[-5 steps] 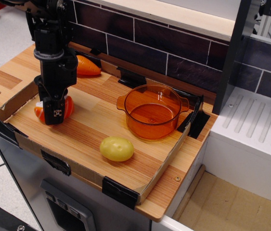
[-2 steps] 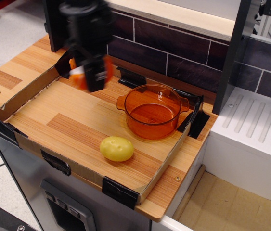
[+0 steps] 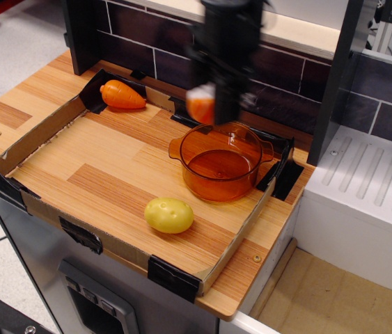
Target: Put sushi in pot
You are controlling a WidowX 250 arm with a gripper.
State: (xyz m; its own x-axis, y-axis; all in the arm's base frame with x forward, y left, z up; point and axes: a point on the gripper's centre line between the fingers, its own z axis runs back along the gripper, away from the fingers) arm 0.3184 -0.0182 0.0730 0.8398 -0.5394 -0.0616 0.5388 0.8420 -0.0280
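The gripper (image 3: pixel 213 111) holds the sushi (image 3: pixel 200 106) pinched in its jaws, up in the air just above the pot's (image 3: pixel 220 163) back rim. The pot is open inside.

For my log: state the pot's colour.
Translucent orange pot, clearest in the observation.image view.

Blurred black arm, boxy and vertical, with a dark narrow end effector (image 3: pixel 218 110) below.
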